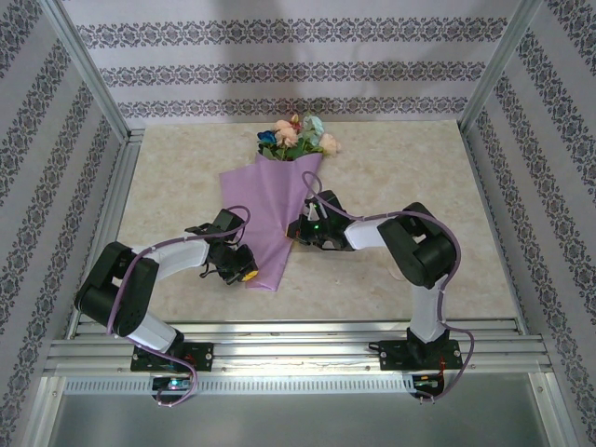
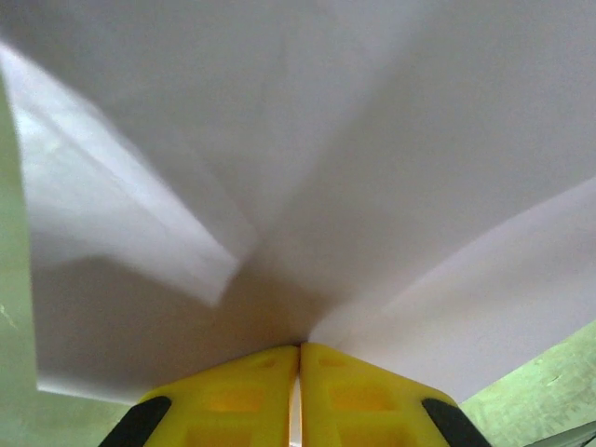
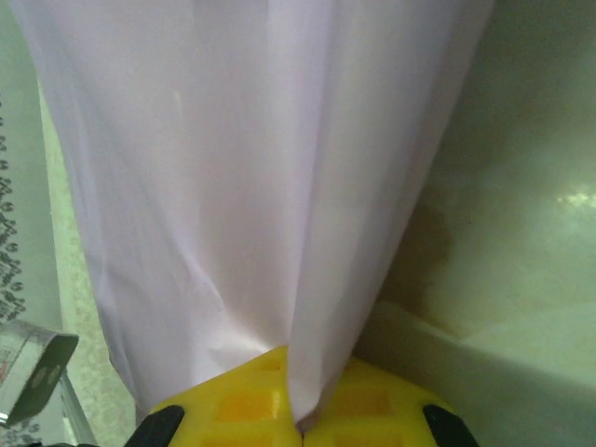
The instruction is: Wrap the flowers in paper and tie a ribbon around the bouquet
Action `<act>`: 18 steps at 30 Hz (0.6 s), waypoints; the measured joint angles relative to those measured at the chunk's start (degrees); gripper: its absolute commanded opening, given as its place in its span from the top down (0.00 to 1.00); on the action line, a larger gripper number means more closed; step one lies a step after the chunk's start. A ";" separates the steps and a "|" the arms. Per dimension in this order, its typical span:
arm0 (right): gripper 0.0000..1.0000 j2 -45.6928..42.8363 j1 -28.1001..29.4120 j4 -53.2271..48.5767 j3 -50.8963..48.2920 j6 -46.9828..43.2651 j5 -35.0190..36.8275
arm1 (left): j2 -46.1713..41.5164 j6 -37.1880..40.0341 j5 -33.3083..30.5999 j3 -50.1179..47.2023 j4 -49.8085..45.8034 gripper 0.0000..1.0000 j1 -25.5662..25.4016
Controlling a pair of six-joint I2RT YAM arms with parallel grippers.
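Lilac paper wrap [image 1: 270, 223]: thin, matt, smooth apart from soft creases. Pale marbled stone-look tabletop [image 1: 419, 186]: smooth, slight sheen. Silver metal frame rails [image 1: 298, 340]: ribbed, satin. Left gripper [image 2: 299, 354] and right gripper [image 3: 293, 363]: yellow plastic fingers, smooth, semi-gloss. Pastel artificial flowers [image 1: 298, 138]: cloth-like, matt.

No words, numbers, labels or brand marks can be read anywhere; the wallpaper [image 1: 279, 74] bears ornamental floral bands, not lettering.

The left arm [image 1: 140, 279] and right arm [image 1: 419, 247] fold inward, wrists low; left jaws and right jaws each pinched tight on the paper [image 1: 270, 209].
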 measured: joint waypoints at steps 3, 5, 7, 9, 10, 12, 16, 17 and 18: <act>0.87 0.00 -0.04 0.48 -0.17 -0.09 -0.02 | 0.07 0.33 -0.02 0.09 -0.07 0.89 0.00; 0.70 0.00 -0.31 0.76 -0.26 -0.20 0.00 | 0.15 0.52 0.00 0.17 -0.15 0.89 0.00; 0.65 0.00 -0.81 1.46 -0.11 0.02 -0.35 | 0.33 0.79 0.00 0.39 -0.37 0.89 0.00; 0.65 0.33 -1.36 1.62 0.94 0.09 -0.07 | 0.35 0.92 -0.02 0.46 -0.46 0.89 0.00; 0.65 0.87 -1.79 1.68 1.84 0.09 0.44 | 0.42 1.01 0.00 0.48 -0.52 0.89 0.00; 0.70 2.64 -2.93 1.70 4.00 0.26 1.01 | 0.55 1.03 0.00 0.68 -0.66 0.89 0.00; 1.00 4.85 -3.91 1.92 5.60 1.62 1.46 | 1.03 1.09 0.04 1.25 -1.27 0.90 0.00; 1.00 5.09 -4.07 2.19 5.60 1.68 1.36 | 1.14 1.18 0.00 1.40 -1.25 0.90 0.00; 1.00 5.09 -4.15 2.36 5.62 1.86 1.36 | 1.22 1.25 -0.02 1.46 -1.20 0.90 0.00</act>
